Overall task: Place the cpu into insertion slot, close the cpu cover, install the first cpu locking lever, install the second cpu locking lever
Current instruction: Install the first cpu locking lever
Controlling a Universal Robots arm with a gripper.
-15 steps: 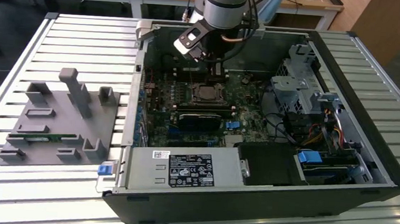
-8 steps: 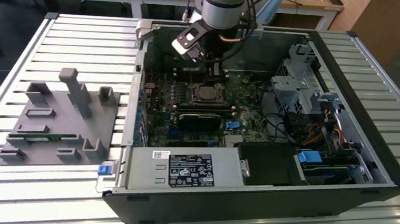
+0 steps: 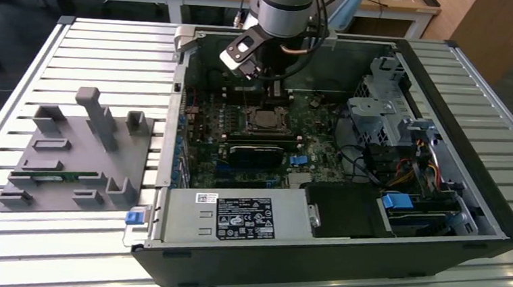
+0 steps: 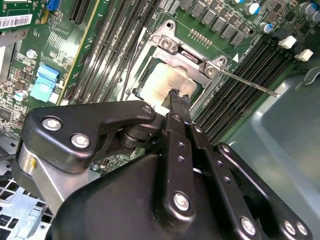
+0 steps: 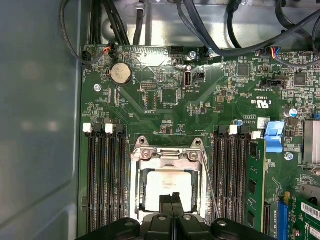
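The cpu (image 5: 167,182) lies flat in the insertion slot (image 3: 263,120), its pale metal top showing through the cut-out of the cpu cover (image 5: 165,160), which lies down over the slot as a silvery frame. The tool (image 5: 171,197) is closed, its two black fingers pressed together with nothing between them. Its tip is right over the edge of the cpu inside the insertion slot; whether it touches the metal I cannot tell. A thin lever rod (image 4: 247,83) runs out from one corner of the insertion slot, slanting away over the memory slots (image 5: 105,180) that flank the insertion slot on both sides. In the exterior view the insertion slot sits on the green board inside an open computer case (image 3: 320,270) on a slatted table (image 3: 109,52), and a grey fixture (image 3: 74,164) stands well apart from the insertion slot, outside the case towards the exterior view's left.
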